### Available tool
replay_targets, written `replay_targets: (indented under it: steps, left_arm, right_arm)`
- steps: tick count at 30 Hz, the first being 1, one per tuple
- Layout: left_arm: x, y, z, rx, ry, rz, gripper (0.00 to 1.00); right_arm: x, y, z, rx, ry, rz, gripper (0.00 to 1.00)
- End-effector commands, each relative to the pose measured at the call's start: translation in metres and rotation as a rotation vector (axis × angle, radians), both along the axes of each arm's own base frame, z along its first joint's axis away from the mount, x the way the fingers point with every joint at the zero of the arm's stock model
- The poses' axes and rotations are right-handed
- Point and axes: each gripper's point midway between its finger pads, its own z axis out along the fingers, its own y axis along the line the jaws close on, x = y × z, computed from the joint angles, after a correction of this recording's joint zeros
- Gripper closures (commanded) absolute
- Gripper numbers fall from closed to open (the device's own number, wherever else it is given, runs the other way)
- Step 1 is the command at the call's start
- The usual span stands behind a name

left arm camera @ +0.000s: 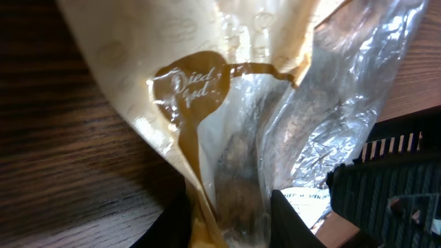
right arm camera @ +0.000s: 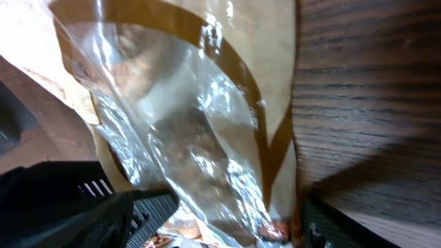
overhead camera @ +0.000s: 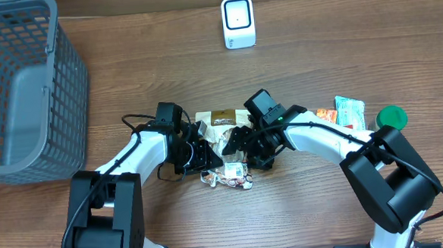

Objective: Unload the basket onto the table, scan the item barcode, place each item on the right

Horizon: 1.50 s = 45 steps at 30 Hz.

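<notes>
Right now I judge myself at the pick-up step: the dried-fruit pouch (overhead camera: 223, 122) lies near the middle of the table (overhead camera: 339, 42), with both my claws on it and nothing lifted yet. My left claw (left arm camera: 229, 224) is closed on the pouch's lower edge, and the film fills the gap between its two fingers. My right claw (right arm camera: 234, 220) stands spread wide, one finger on either side of the pouch, and I see no pinch there.

From the pouch, the white scanner (overhead camera: 238, 22) stands at twelve o'clock, well apart. The next move calls for a firm hold, a lift clear of the small sachets (overhead camera: 232, 176) at three o'clock, and a turn that faces the printed code toward the scanner. No barcode shows in any of my views, so I would have to find it first, perhaps on the underside.

The pouch is cream film with a clear, crinkled, glossy window and a brown curved band. White script reading "Dried" sits on a brown patch, and dark pieces show through the window. It looks soft and slippery and is likely to sag from a single pinch.
</notes>
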Motion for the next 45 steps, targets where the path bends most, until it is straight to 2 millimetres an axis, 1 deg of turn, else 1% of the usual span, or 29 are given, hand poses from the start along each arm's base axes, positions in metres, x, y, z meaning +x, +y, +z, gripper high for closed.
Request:
replay_targets:
  steps: [1,4,7,11,13,17,20,23,26,29,32,36,39,40,42,44,45]
  left_arm:
    - [-0.011,0.01,-0.017,0.059,0.046,0.004,0.79]
    - [-0.008,0.012,-0.016,0.057,0.033,-0.005,0.8]
    - [-0.004,0.016,-0.012,0.055,0.014,-0.022,0.81]
    - [0.006,0.02,0.0,0.052,-0.011,-0.054,0.82]
    - [0.009,0.02,0.008,0.05,-0.02,-0.087,0.82]
    - [0.013,0.014,0.03,0.006,-0.042,-0.17,0.82]
    - [0.018,0.01,0.045,-0.017,-0.056,-0.202,0.82]
    - [0.022,0.002,0.063,-0.073,-0.082,-0.242,0.82]
    - [0.024,-0.009,0.085,-0.159,-0.116,-0.292,0.82]
    - [0.026,-0.016,0.102,-0.216,-0.144,-0.324,0.82]
    - [0.029,-0.017,0.107,-0.217,-0.157,-0.328,0.81]
    - [0.031,-0.017,0.108,-0.217,-0.162,-0.328,0.81]
    - [0.031,-0.012,0.103,-0.176,-0.156,-0.333,0.75]
    - [0.031,-0.009,0.099,-0.143,-0.149,-0.332,0.68]
    - [0.034,0.0,0.09,-0.068,-0.127,-0.297,0.59]
    - [0.038,0.006,0.083,-0.019,-0.111,-0.248,0.48]
    - [0.039,0.008,0.079,-0.006,-0.109,-0.231,0.42]
  right_arm:
    - [0.012,-0.018,-0.003,-0.06,-0.074,0.009,0.19]
    - [0.022,-0.026,0.014,-0.037,-0.142,0.037,0.14]
    - [0.032,-0.031,0.031,-0.01,-0.247,0.105,0.0]
    - [0.046,-0.044,0.043,0.006,-0.33,0.138,0.0]
    - [0.048,-0.046,0.049,0.062,-0.346,0.173,0.0]
    - [0.054,-0.057,0.06,0.164,-0.308,0.143,0.0]
    - [0.058,-0.065,0.062,0.189,-0.299,0.125,0.0]
    - [0.058,-0.068,0.064,0.209,-0.313,0.149,0.0]
    - [0.055,-0.065,0.068,0.24,-0.324,0.176,0.0]
    - [0.055,-0.065,0.068,0.246,-0.323,0.177,0.0]
    - [0.055,-0.068,0.07,0.265,-0.31,0.165,0.0]
    - [0.057,-0.077,0.072,0.285,-0.3,0.151,0.0]
    - [0.056,-0.084,0.069,0.277,-0.296,0.153,0.0]
    - [0.055,-0.085,0.069,0.276,-0.296,0.161,0.0]
    - [0.051,-0.086,0.067,0.271,-0.278,0.162,0.0]
    - [0.044,-0.083,0.065,0.262,-0.255,0.172,0.0]
    - [0.042,-0.082,0.063,0.246,-0.248,0.176,0.0]
